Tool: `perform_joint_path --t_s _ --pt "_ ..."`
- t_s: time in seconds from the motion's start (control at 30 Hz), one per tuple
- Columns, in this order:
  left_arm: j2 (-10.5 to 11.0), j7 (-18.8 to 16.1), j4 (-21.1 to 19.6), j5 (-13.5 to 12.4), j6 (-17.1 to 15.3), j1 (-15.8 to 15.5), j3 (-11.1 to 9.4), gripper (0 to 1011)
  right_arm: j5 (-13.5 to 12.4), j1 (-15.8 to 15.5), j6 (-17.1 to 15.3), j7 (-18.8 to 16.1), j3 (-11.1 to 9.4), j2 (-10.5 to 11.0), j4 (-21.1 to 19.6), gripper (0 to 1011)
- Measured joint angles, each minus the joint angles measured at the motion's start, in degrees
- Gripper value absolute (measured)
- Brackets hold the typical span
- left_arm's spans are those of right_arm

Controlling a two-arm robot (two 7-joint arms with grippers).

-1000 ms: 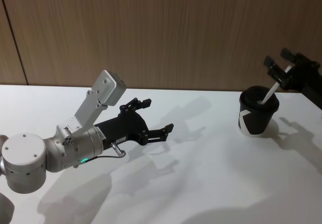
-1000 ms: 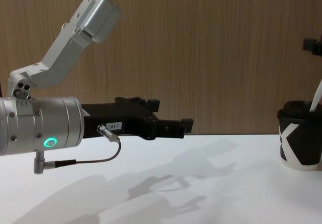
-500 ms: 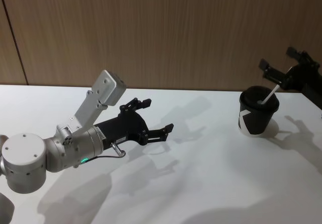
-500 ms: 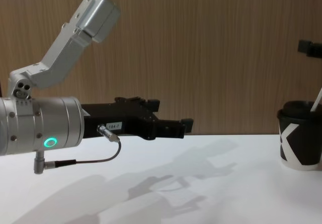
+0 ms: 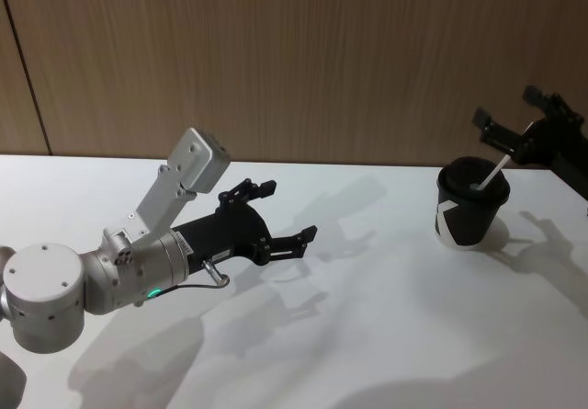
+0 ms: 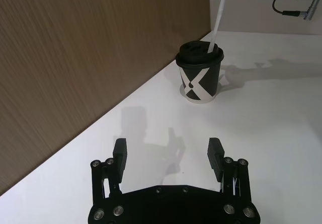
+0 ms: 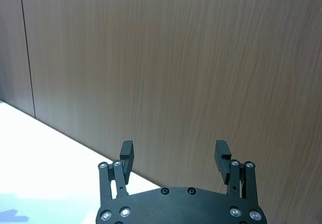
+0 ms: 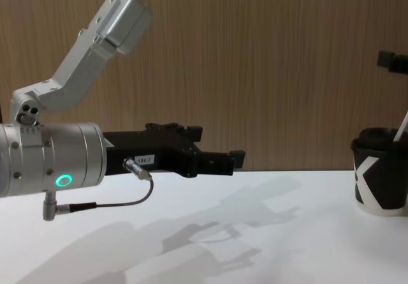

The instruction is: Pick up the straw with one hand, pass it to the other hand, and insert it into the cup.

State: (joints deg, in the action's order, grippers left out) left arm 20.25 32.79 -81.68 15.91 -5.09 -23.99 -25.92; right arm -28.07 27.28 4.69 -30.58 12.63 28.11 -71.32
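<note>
Straw (image 5: 491,174) in cup (image 5: 469,203) on table (image 5: 386,335) far right, left claw (image 5: 287,214) well apart

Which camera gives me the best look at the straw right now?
The left wrist view: the straw shows nearly whole, leaning up out of the cup lid. The head view shows it smaller; the chest view catches its lower part at the edge.

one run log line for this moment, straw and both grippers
straw: leaning in cup | right gripper: open, above cup | left gripper: open, holding nothing, over table
</note>
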Motion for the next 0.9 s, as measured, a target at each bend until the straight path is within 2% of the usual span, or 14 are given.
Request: perform_joint_path --t_s 0.17,0.47,0.73,0.9 --pt "0.0 0.0 0.0 0.0 0.0 0.0 0.0 1003 -0.04 -0.18 0.44 -0.06 -0.19 -0.02 -0.12 1001" --pt "0.01 -0.04 0.0 0.01 0.12 -0.02 0.0 1002 0.12 -1.22 3.16 -0.4 -0.86 -0.06 -1.23 1001" --pt "-0.24 -1.3 0.09 0.0 1.49 -0.06 0.23 1003 1.1 -3.12 7.56 -0.91 -1.65 0.05 -3.65 1001" --pt "-0.71 -2.68 0.19 0.04 3.02 0.06 0.82 1003 1.19 -4.04 8.34 -1.18 -1.95 0.17 -4.76 1001"
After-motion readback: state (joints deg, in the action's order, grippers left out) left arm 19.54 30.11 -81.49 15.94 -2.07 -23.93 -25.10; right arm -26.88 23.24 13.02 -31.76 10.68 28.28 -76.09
